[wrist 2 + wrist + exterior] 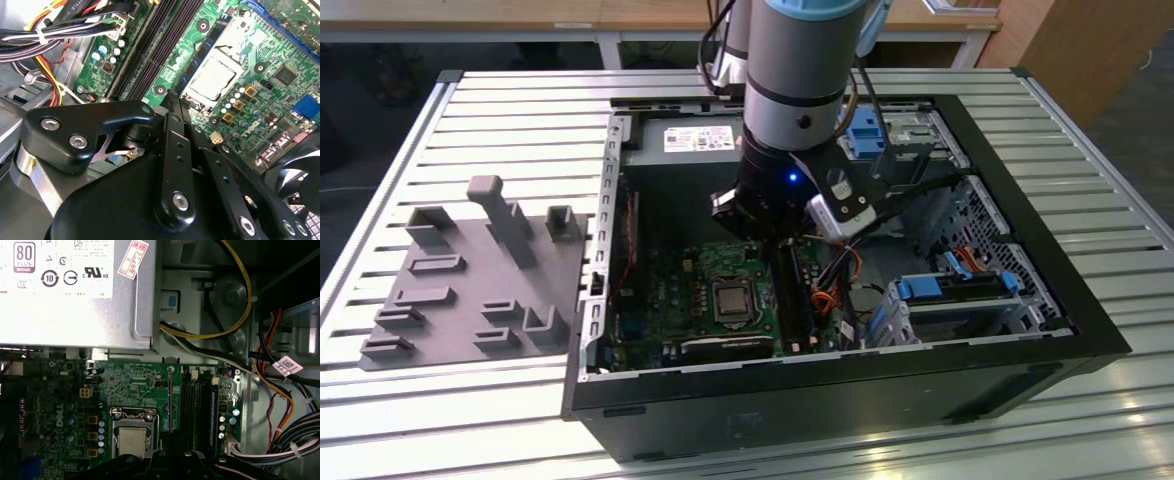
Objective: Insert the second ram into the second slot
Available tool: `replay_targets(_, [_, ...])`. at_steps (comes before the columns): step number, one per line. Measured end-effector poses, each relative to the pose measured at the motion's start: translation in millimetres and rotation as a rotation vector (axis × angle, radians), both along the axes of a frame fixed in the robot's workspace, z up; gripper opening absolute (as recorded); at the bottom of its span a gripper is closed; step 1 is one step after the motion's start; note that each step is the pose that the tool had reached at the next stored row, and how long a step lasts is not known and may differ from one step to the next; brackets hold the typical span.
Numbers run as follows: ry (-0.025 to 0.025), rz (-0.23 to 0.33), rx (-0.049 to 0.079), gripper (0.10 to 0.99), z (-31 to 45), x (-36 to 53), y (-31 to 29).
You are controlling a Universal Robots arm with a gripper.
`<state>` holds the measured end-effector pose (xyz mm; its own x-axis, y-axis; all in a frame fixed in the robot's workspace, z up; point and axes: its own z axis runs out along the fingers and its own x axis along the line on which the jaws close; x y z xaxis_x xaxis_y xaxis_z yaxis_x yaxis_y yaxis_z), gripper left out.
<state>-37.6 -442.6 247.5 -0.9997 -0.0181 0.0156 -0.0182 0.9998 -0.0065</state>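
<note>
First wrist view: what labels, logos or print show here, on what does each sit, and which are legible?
White label on the grey power supply: certification marks and ratings print, legible.
Tilted white sticker on the same box: red characters, blurred.
Green motherboard: white maker's logo, legible; fine board lettering too small.
White tag on a black cable: too small to read.
Wording left unquoted.

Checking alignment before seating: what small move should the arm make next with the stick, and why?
Probably a slight sideways shift toward the empty slot: in the first wrist view the memory stick in the tool looks lined up beside it, nearer the processor socket.
</note>
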Motion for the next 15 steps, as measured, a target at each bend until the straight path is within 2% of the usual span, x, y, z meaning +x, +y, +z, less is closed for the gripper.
replay_targets(12, [0.0,-0.016,0.0,0.114,-0.7,0.1,-5.7])
replay_targets(15, [0.0004,-0.02,0.0,0.114,-3.8,0.7,-6.2])
